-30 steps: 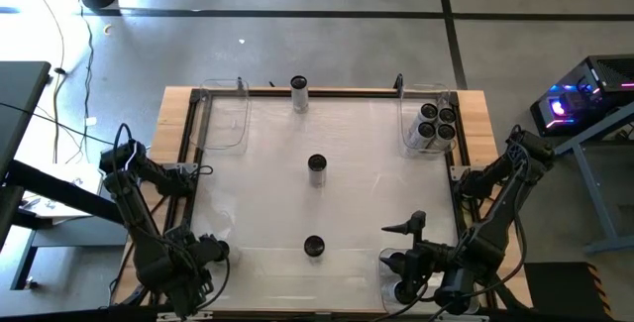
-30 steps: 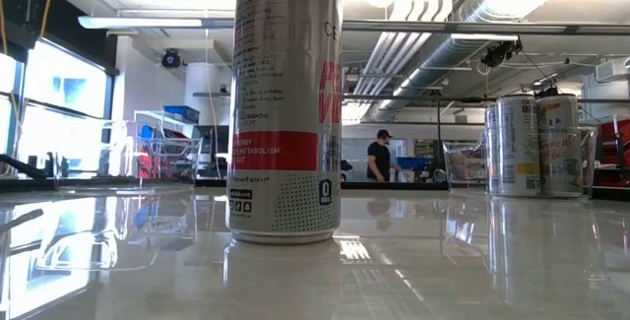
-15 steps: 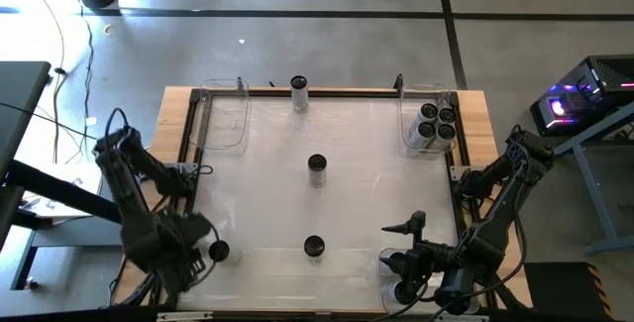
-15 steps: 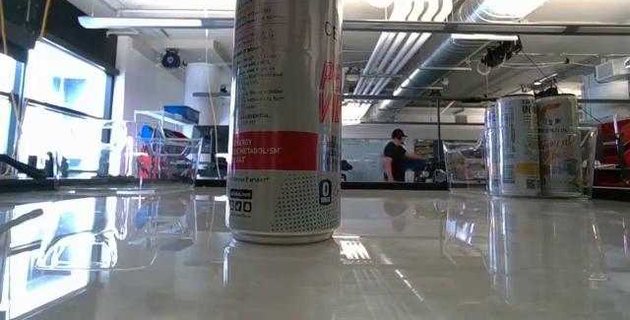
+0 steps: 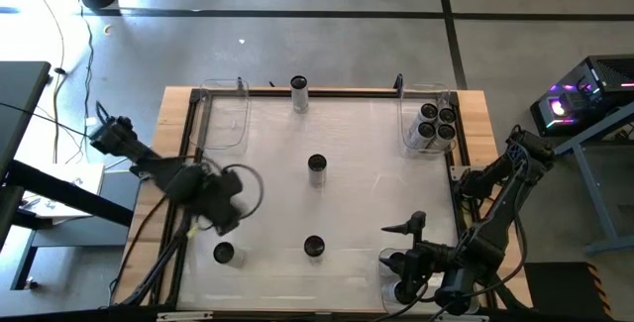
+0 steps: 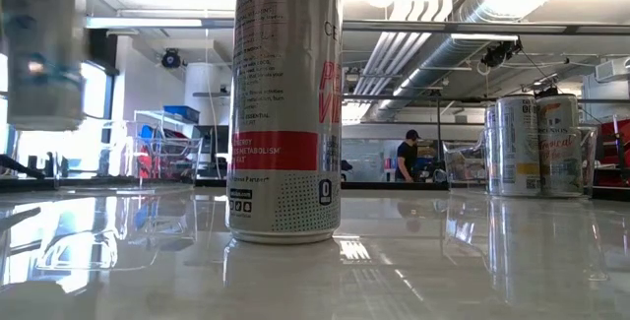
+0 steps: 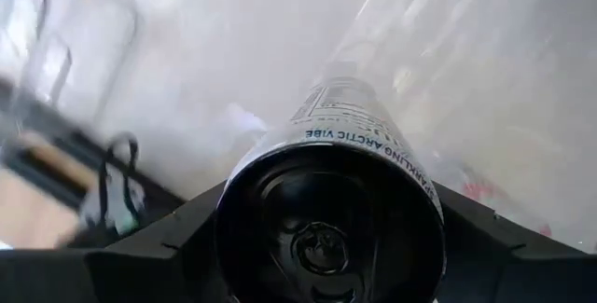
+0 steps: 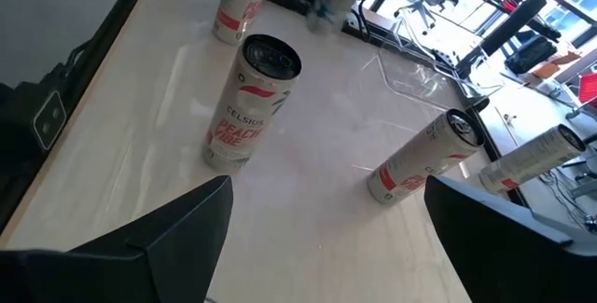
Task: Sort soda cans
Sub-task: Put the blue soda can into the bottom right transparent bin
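Soda can (image 7: 328, 205) sits clamped between left gripper's (image 7: 326, 247) 2 fingers (image 7: 168, 252).

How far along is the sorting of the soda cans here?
Done: four dark-topped silver soda cans stand in the clear plastic bin at the far right corner. In hand: the left jaws grip another can, held in the air. Left: four loose cans stand on the white tabletop.
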Controlling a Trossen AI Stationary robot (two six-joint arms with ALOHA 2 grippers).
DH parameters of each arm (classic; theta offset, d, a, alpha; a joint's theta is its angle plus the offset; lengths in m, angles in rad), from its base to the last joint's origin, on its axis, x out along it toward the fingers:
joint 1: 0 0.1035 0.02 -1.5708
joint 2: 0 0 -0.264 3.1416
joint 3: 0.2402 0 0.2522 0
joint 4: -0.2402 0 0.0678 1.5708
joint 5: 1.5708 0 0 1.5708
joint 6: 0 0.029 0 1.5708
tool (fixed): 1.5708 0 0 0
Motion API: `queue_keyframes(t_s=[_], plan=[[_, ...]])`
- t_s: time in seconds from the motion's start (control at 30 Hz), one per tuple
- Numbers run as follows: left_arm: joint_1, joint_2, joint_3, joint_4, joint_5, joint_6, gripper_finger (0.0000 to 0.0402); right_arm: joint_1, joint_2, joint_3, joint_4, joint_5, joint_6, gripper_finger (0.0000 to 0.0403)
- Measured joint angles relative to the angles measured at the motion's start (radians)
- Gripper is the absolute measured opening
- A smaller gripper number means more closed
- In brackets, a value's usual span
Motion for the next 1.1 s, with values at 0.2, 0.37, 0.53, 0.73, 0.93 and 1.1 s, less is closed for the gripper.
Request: queue_keyframes(t_s=[0.2, 0.37, 0.53, 0.73, 0.93, 1.1], plan=[[0.173, 0.098, 0.003, 0.234, 0.008, 0.335, 0.0259, 0.000, 0.000, 0.000, 0.010, -0.002, 0.010, 0.0351], [0.250, 0.259, 0.100, 0.359, 0.032, 0.556, 0.0259, 0.000, 0.000, 0.013, -0.009, -0.070, 0.046, 0.0351], [0.287, 0.453, 0.275, 0.337, 0.023, 0.763, 0.0259, 0.000, -0.001, 0.060, -0.099, -0.100, 0.133, 0.0351], [0.314, 0.617, 0.459, 0.355, -0.005, 0.951, 0.0260, -0.005, -0.001, 0.108, -0.186, -0.149, 0.218, 0.0351], [0.330, 0.705, 0.558, 0.435, -0.016, 1.049, 0.0269, -0.019, -0.002, 0.115, -0.250, -0.264, 0.355, 0.0351], [0.336, 0.721, 0.565, 0.513, -0.015, 1.088, 0.0270, -0.055, -0.002, 0.114, -0.267, -0.280, 0.410, 0.0351]])
